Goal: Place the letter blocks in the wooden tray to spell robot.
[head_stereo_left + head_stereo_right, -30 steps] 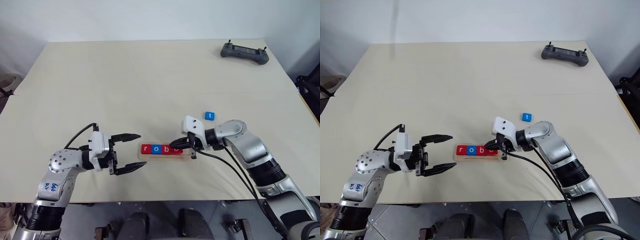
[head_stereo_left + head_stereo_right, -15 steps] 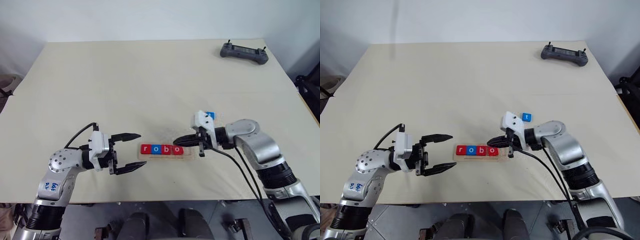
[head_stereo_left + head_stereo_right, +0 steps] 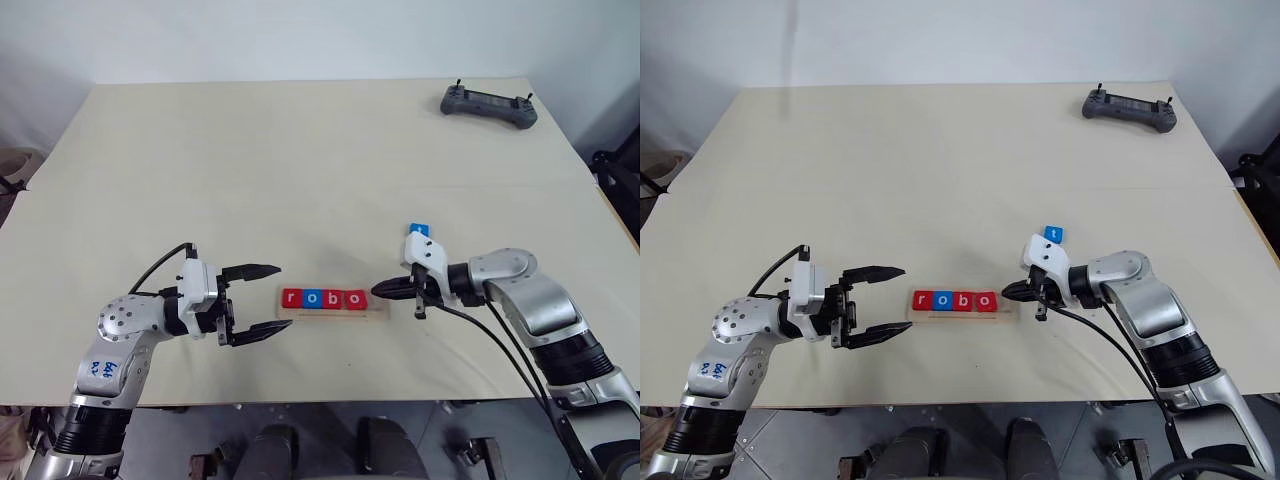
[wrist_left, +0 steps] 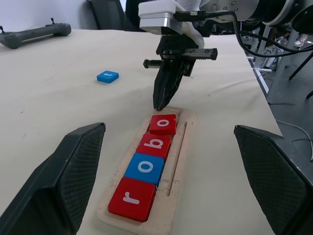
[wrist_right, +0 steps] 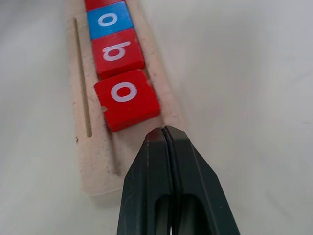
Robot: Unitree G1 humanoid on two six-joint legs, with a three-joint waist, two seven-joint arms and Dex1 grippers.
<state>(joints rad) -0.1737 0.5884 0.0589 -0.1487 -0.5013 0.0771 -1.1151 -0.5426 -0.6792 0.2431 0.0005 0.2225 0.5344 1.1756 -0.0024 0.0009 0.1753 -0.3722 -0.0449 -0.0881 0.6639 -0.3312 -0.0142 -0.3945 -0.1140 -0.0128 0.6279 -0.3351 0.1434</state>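
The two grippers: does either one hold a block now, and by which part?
Nothing is held. The right gripper is shut on nothing beside the wooden tray; the left gripper is open.

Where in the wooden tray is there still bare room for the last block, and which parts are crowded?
The wooden tray has one bare slot, at its end nearest the shut right end effector, beyond the red o. The rest is packed: r, blue o, b. Open table lies between the tray and the blue t block.
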